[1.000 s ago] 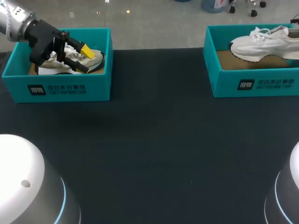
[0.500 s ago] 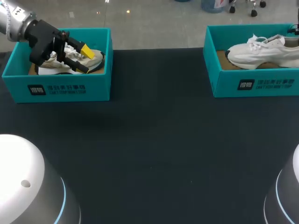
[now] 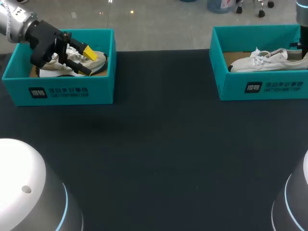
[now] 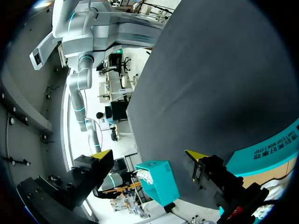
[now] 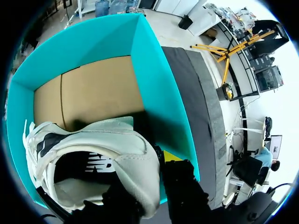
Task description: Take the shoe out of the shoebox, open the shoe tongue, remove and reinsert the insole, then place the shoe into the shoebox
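Observation:
In the right teal shoebox (image 3: 262, 86) lies a white shoe (image 3: 267, 60), toe pointing left. The right wrist view shows my right gripper (image 5: 156, 163) shut on the heel collar of that shoe (image 5: 93, 149), just above the box's cardboard floor (image 5: 93, 93). A second teal shoebox (image 3: 62, 89) at the far left holds another pale shoe (image 3: 62, 70). My left gripper (image 3: 84, 60) hangs over that shoe, open, with nothing between its fingers. In the left wrist view its yellow fingertips (image 4: 103, 154) stand wide apart.
Dark table cloth (image 3: 159, 144) spreads between and in front of the two boxes. The teal box wall (image 5: 154, 79) stands close beside my right gripper. Only a bit of my right arm (image 3: 302, 12) shows at the head view's right edge.
The right shoe has come down from above the box rim into the right shoebox and shifted slightly left. My left arm and gripper have stayed where they were.

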Robot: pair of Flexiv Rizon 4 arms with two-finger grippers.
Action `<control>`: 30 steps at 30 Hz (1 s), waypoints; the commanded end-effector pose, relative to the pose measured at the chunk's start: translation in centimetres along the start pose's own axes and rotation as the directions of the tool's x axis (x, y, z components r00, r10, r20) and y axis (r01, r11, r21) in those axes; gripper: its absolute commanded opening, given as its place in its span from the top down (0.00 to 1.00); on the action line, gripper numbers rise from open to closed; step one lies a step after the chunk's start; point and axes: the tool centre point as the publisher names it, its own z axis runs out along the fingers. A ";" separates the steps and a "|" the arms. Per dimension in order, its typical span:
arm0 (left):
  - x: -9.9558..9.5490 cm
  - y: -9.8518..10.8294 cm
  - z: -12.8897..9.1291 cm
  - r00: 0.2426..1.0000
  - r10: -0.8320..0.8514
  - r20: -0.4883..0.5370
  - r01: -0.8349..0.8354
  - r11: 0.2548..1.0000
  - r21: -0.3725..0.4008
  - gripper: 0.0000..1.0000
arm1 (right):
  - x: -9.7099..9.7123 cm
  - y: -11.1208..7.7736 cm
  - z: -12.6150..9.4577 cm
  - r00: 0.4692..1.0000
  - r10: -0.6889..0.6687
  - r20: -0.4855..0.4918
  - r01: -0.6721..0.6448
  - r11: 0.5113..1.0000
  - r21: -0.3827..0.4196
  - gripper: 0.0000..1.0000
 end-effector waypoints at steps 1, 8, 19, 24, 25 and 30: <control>0.0 0.0 -0.1 1.000 0.001 -0.003 -0.001 1.000 0.002 0.00 | 0.7 0.0 1.1 1.000 0.002 0.021 -0.002 1.000 0.006 1.00; 0.0 0.0 -0.1 1.000 0.001 -0.003 -0.001 1.000 0.002 0.00 | 1.3 -0.4 3.0 0.999 -0.008 0.042 0.007 1.000 0.024 1.00; 0.0 0.0 -0.1 1.000 0.001 -0.003 -0.001 1.000 0.002 0.00 | 2.1 -0.6 4.5 0.998 -0.038 0.054 0.035 0.999 0.040 1.00; 0.0 0.0 -0.1 1.000 0.001 -0.003 -0.001 1.000 0.002 0.00 | 1.7 -0.5 3.4 0.999 -0.027 0.031 0.026 0.999 0.031 0.58; 0.0 0.0 -0.1 1.000 0.001 -0.003 -0.001 1.000 0.002 0.00 | 1.5 -0.4 3.2 0.999 -0.025 0.026 0.024 0.999 0.031 0.56; 0.0 0.0 -0.1 1.000 0.001 -0.003 -0.001 1.000 0.002 0.00 | 0.6 -0.5 1.8 1.000 -0.011 -0.026 0.012 0.999 0.036 0.51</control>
